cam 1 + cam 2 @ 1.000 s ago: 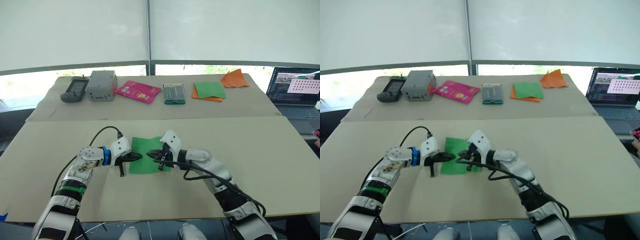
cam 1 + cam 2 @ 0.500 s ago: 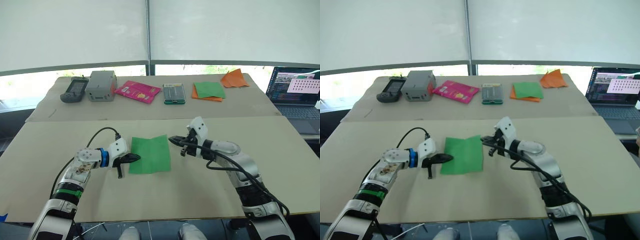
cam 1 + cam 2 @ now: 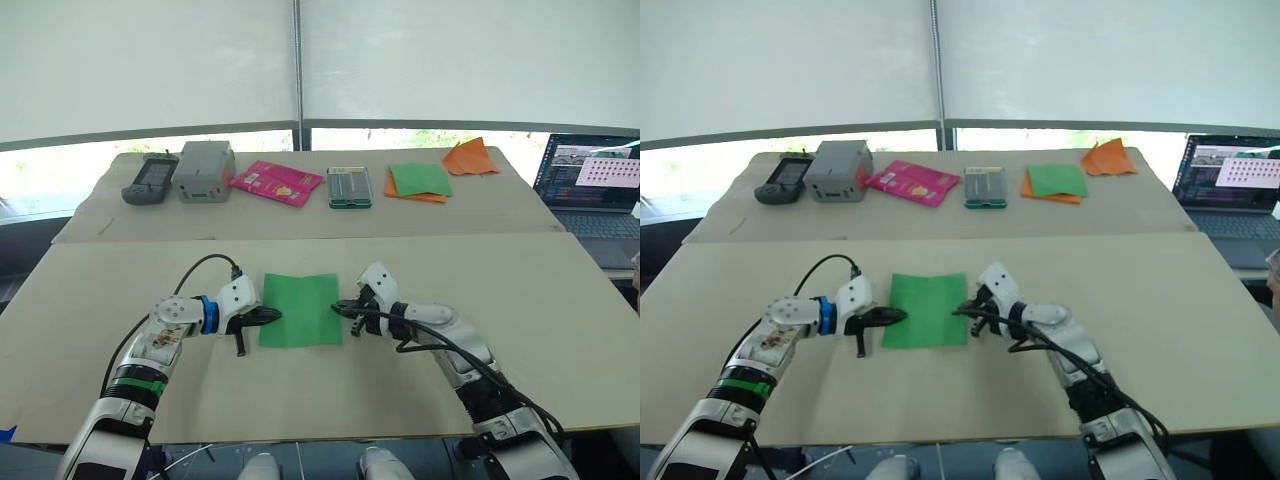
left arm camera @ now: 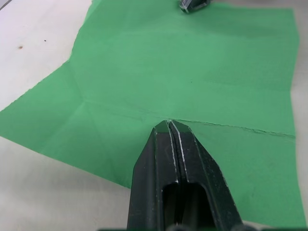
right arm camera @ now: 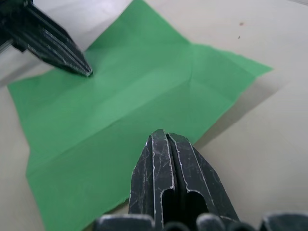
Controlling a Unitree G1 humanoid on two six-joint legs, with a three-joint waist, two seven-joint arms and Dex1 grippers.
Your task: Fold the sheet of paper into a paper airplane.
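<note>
The sheet of paper (image 3: pixel 300 309) lies flat and unfolded on the near table, bright green with faint creases (image 4: pixel 144 72). My left gripper (image 3: pixel 273 315) is shut, and its tip rests on the sheet's left edge (image 4: pixel 169 123). My right gripper (image 3: pixel 341 307) is shut too, its tip low over the sheet's right edge (image 5: pixel 161 133). Each gripper faces the other across the sheet, and the left one's black fingers (image 5: pixel 57 48) show in the right wrist view. A paper airplane is out of view.
On the far table stand a handheld controller (image 3: pixel 150 178), a grey box (image 3: pixel 204 170), a pink packet (image 3: pixel 277 183), a small tin (image 3: pixel 349 187), a green sheet bordered by orange paper (image 3: pixel 418 182) and crumpled orange paper (image 3: pixel 470 158). An open laptop (image 3: pixel 590 185) sits at the right.
My right gripper left the middle of the sheet, swung up and to the right, then came back down to the sheet's right edge. The left gripper stayed put.
</note>
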